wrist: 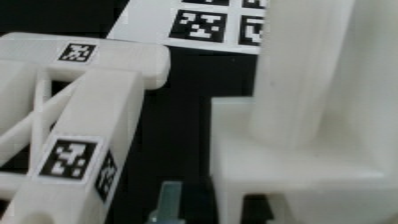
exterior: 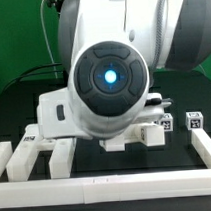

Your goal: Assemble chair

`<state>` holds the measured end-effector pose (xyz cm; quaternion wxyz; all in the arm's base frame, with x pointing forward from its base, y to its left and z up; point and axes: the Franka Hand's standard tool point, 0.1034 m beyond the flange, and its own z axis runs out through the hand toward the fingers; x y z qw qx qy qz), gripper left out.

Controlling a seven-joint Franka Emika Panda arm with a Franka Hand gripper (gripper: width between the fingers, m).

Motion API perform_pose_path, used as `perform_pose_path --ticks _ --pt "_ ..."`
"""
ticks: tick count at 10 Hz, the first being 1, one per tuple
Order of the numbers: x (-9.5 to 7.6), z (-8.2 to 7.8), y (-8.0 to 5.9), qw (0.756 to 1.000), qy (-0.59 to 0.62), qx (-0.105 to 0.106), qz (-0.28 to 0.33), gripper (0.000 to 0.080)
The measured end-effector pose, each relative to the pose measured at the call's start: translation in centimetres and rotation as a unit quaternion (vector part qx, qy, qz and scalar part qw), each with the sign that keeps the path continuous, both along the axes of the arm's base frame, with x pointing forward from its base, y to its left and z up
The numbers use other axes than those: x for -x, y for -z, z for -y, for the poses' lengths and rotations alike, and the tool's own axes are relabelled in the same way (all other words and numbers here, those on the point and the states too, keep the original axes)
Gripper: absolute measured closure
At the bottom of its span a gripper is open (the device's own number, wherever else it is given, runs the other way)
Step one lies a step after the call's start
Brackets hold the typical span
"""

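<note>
White plastic — one trussed frame (wrist: 71,110), one blocky slab (wrist: 302,125), two small tagged cubes (exterior: 167,123) (exterior: 193,119) — jaws closed tight

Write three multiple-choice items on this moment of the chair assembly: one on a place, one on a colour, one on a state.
1. Where do the small tagged cubes lie?
A. at the exterior view's right, inside the border rail
B. on top of the arm
C. outside the front rail

2. What colour is the light on the arm's round housing?
A. red
B. blue
C. yellow

3. How is the gripper?
A. wide open
B. shut
C. out of every view

Answers:
1 A: the cubes sit on the black table, to the right of the arm.
2 B: the light glows blue inside a dark disc.
3 B: the fingertips show together in the wrist view.
</note>
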<state>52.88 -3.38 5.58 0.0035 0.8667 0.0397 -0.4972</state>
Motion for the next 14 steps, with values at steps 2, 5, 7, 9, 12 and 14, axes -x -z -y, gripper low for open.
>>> perform_pose_path --ticks 2,5,7,9,12,14 --pt "0.6 0.3 1.4 1.0 0.006 0.009 -0.01 0.0768" --pt "1.1 0.7 2.4 1.0 0.01 0.011 -0.019 0.0768" --pt "1.6 0.7 2.4 0.999 0.012 0.012 -0.03 0.0768" --pt "2.2 0.8 2.5 0.998 0.016 0.013 -0.056 0.0768" --pt "2.2 0.8 2.5 0.999 0.014 0.011 -0.047 0.0699" --pt "2.2 0.8 2.5 0.999 0.014 0.011 -0.048 0.051"
